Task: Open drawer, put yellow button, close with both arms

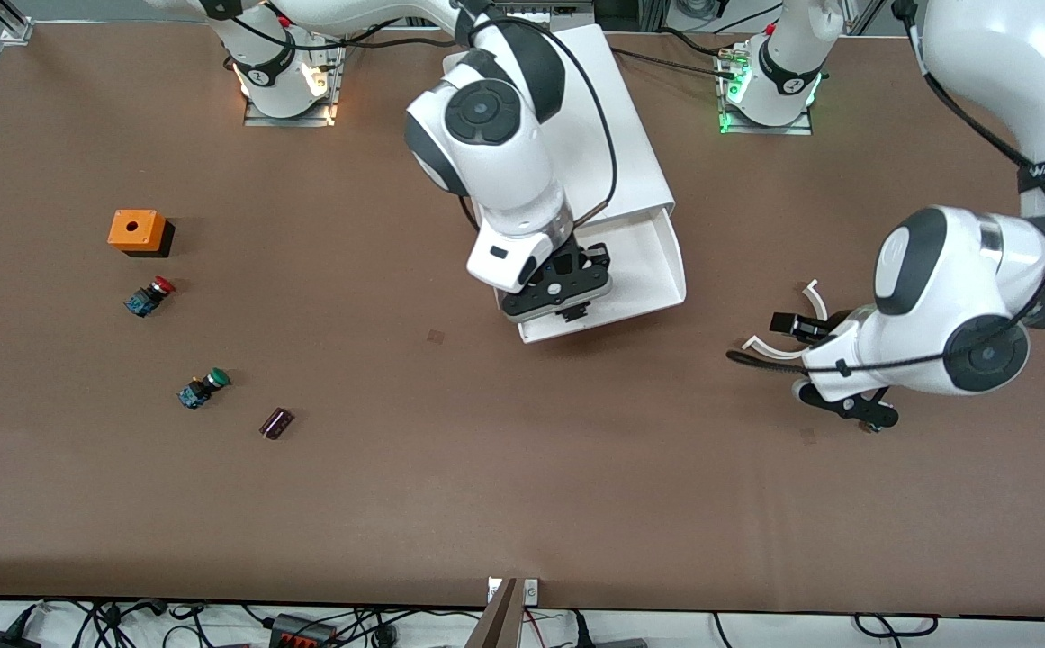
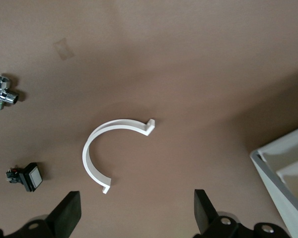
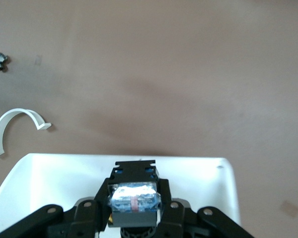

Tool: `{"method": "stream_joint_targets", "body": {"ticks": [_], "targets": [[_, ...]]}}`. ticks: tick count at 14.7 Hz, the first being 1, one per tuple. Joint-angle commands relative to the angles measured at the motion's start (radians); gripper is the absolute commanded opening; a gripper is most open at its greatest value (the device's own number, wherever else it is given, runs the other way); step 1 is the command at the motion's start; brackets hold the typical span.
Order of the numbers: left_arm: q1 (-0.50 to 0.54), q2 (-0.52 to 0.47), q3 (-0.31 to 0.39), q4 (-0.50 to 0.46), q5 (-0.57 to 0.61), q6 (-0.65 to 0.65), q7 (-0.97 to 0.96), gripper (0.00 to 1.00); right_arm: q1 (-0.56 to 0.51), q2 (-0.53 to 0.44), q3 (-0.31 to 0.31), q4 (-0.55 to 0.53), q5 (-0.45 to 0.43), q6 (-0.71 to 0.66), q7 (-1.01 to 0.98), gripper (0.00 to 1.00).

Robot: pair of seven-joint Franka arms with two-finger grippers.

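Note:
The top drawer (image 1: 657, 270) of the white cabinet (image 1: 617, 117) stands pulled open toward the front camera. My right gripper (image 1: 565, 301) is over the open drawer's tray, shut on the yellow button. In the right wrist view the button (image 3: 134, 197) shows its blue base and black body between the fingers (image 3: 92, 210), with the white tray (image 3: 49, 183) beneath; its yellow cap is almost hidden. My left gripper (image 1: 846, 407) hovers open and empty over the table toward the left arm's end. In the left wrist view its fingers (image 2: 69, 213) stand wide apart near a white C-shaped clip (image 2: 114, 153).
An orange box (image 1: 137, 231), a red-capped button (image 1: 151, 295), a green-capped button (image 1: 204, 387) and a small dark part (image 1: 275, 423) lie toward the right arm's end. By my left gripper lie a white clip (image 1: 815, 301), a small black switch (image 2: 27, 177) and a metal fitting (image 2: 2, 94).

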Motion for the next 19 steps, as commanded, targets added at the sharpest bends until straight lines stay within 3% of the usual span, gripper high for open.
{"method": "stream_joint_targets", "body": {"ticks": [1,9,14,15,16,17,19], "targets": [[-0.003,0.062,0.0,0.045,0.036,-0.006,-0.01,1.0,-0.003,0.026,0.031,0.019,0.012,0.012,0.053,0.0],[-0.003,0.067,0.0,0.042,0.03,-0.003,-0.031,1.0,0.013,0.049,0.034,0.011,0.013,-0.005,0.055,0.0],[-0.003,0.067,0.0,0.042,0.03,-0.003,-0.053,1.0,0.019,0.045,0.034,0.013,0.01,-0.096,0.055,0.0],[-0.003,0.067,0.0,0.042,0.03,-0.003,-0.053,1.0,0.02,0.045,0.036,0.013,0.01,-0.096,0.055,0.04],[-0.003,0.067,0.0,0.042,0.03,-0.003,-0.053,1.0,0.024,0.045,0.034,0.013,0.01,-0.096,0.056,0.28],[-0.003,0.067,0.0,0.042,0.029,-0.003,-0.053,1.0,0.025,0.045,0.033,0.014,0.009,-0.094,0.056,0.99],[-0.003,0.067,0.0,0.042,0.03,-0.003,-0.053,1.0,0.025,0.043,0.033,0.017,0.009,-0.091,0.058,1.0]]}}
